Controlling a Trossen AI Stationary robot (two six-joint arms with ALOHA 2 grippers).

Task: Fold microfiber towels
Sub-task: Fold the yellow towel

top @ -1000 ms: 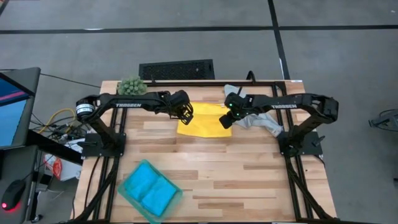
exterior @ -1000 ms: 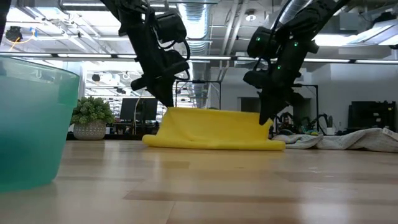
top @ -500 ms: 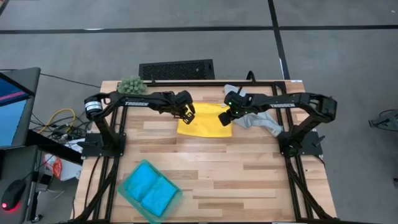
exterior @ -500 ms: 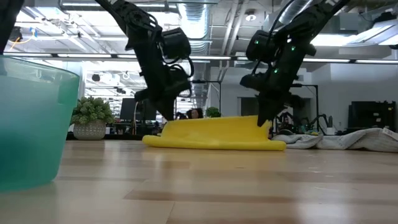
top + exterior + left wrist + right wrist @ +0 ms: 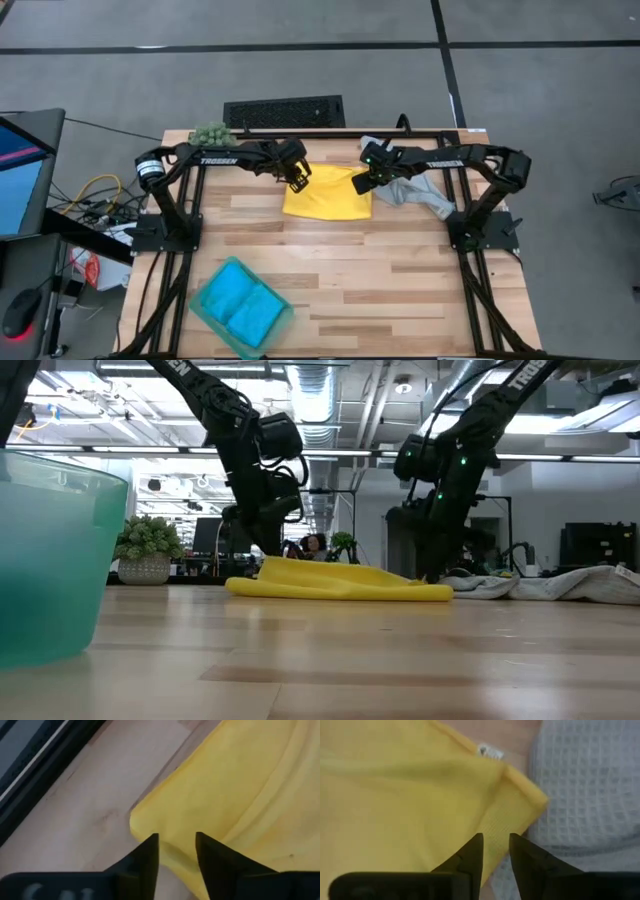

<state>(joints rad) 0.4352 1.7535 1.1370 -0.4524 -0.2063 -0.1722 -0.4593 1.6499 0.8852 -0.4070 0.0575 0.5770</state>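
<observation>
We see two grippers, both at the far edge of one yellow towel (image 5: 327, 193) in the upper middle of the high view. The left gripper (image 5: 297, 181) sits over the towel's upper-left corner, its two dark fingers (image 5: 145, 857) parted with a gap and nothing pinched between them. The right gripper (image 5: 361, 182) sits over the upper-right corner, its fingers (image 5: 471, 854) likewise slightly apart and empty. Both arms carry white "TROSSEN" lettering.

The yellow towel lies folded and flat on the table (image 5: 380, 280), soft and finely ribbed, with a small white tag (image 5: 490, 752) at its corner. Touching its right edge is one grey towel (image 5: 425, 197), waffle-textured and crumpled.

At lower left stands one translucent teal bin (image 5: 205, 300) holding blue cloth (image 5: 240, 305); how many pieces we cannot tell. One potted green plant (image 5: 210, 136) sits at upper left.
</observation>
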